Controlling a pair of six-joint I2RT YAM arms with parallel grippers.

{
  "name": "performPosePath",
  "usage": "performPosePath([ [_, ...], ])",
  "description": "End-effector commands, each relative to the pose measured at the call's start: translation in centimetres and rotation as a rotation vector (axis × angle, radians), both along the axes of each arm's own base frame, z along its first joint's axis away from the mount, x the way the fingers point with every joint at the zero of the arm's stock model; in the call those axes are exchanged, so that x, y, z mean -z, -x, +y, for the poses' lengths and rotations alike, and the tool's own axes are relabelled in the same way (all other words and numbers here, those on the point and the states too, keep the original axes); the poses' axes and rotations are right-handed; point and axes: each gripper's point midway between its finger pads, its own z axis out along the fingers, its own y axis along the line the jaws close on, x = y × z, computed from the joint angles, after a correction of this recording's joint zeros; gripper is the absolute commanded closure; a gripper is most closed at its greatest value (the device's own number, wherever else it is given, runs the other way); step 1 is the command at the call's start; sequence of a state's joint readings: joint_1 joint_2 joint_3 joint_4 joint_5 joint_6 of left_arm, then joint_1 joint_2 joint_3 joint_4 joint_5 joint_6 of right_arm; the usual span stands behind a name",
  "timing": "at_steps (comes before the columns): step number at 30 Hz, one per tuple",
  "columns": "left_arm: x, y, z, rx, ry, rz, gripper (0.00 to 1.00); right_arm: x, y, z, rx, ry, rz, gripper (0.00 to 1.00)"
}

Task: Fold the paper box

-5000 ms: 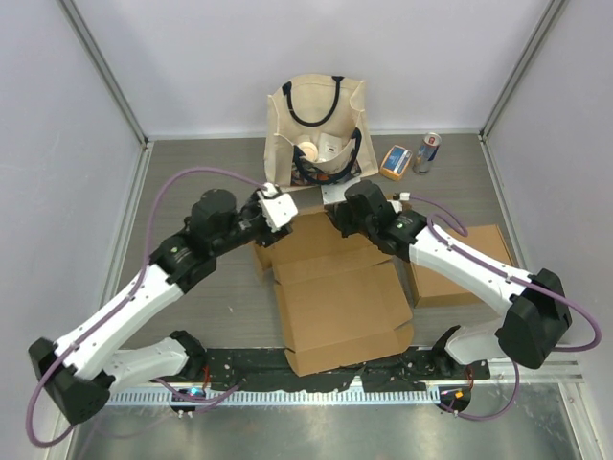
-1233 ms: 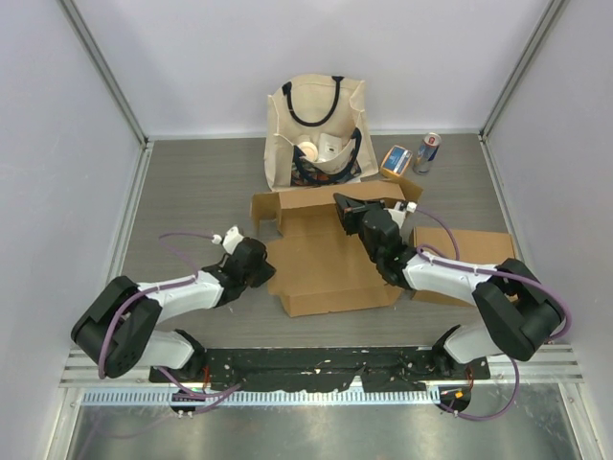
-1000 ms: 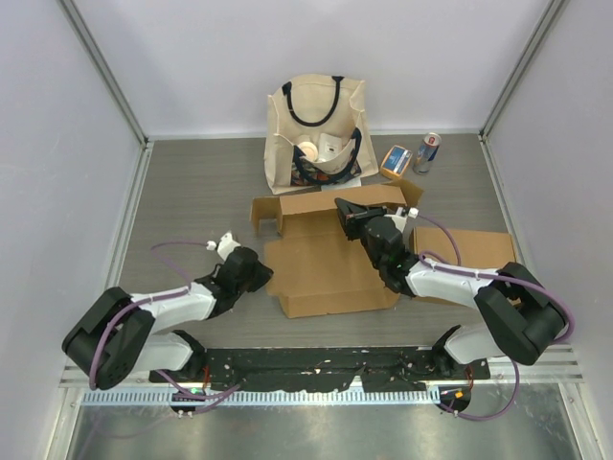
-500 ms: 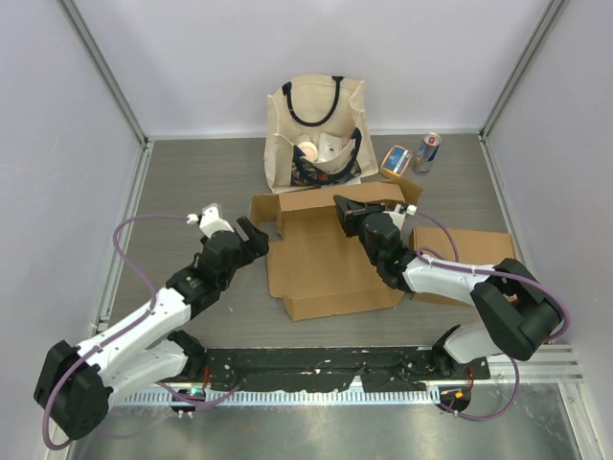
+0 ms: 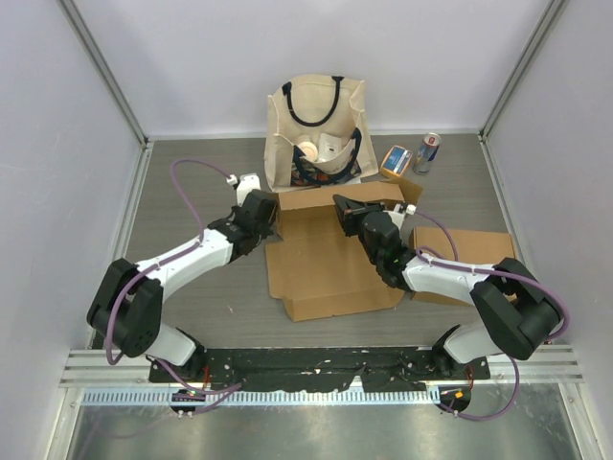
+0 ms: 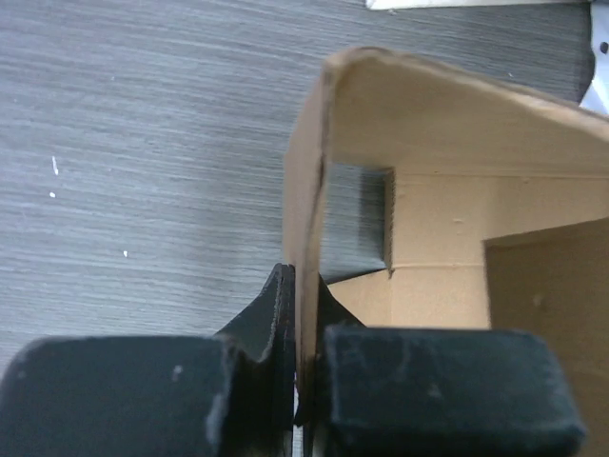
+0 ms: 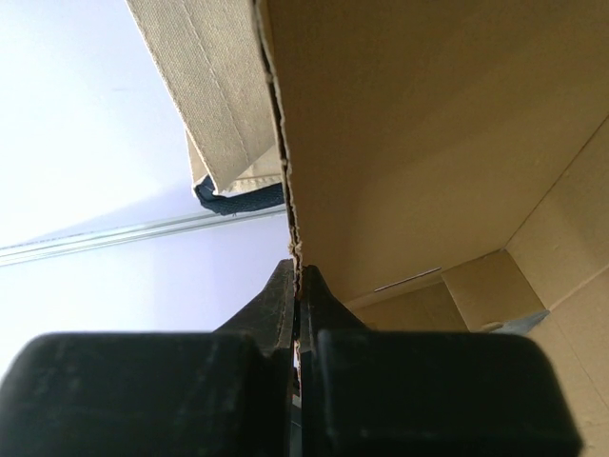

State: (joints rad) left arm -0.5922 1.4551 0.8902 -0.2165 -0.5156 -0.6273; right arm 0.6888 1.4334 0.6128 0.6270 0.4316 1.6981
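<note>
The brown paper box (image 5: pixel 326 264) lies partly folded mid-table, its back wall raised. My left gripper (image 5: pixel 266 213) is shut on the box's back-left flap (image 6: pixel 306 219), which stands on edge between the fingers (image 6: pixel 282 314). My right gripper (image 5: pixel 345 211) is shut on the torn edge of the raised back wall (image 7: pixel 400 124), pinching it near the wall's middle; the fingers (image 7: pixel 284 295) press tight on the cardboard. The box floor (image 6: pixel 447 228) shows past the left flap.
A cream tote bag (image 5: pixel 316 129) with items in it stands just behind the box. An orange carton (image 5: pixel 396 161) and a can (image 5: pixel 426 151) sit at the back right. A second, closed cardboard box (image 5: pixel 469 264) lies at right.
My left arm moved down near the box's back-left corner, its gripper already open, and closed on the flap there. The right gripper kept its hold.
</note>
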Motion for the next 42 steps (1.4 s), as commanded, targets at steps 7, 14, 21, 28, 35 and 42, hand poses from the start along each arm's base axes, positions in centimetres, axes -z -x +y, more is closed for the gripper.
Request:
performPosePath([
  [7,-6.4,0.4,-3.8,0.161,0.179,0.009,1.0,4.4,0.1,-0.5,0.015,0.099,0.102,0.99],
  [14,-7.2,1.1,-5.8,0.197,0.372,0.062,1.0,4.9,-0.1,-0.2,0.012,0.117,0.113,0.99],
  [21,-7.5,1.9,-8.0,0.269,0.514,0.071,1.0,5.2,0.1,-0.6,0.023,0.124,0.12,0.99],
  [28,-7.0,1.8,-5.7,0.187,0.459,0.039,1.0,5.6,0.2,-0.2,0.011,0.14,0.124,0.99],
  [35,-11.2,0.3,-7.2,0.233,0.599,-0.014,1.0,6.2,0.6,0.0,0.002,0.144,0.128,0.99],
  [42,-9.8,-0.5,-5.9,0.191,0.525,0.009,1.0,5.9,0.6,0.0,0.003,0.146,0.115,0.99],
])
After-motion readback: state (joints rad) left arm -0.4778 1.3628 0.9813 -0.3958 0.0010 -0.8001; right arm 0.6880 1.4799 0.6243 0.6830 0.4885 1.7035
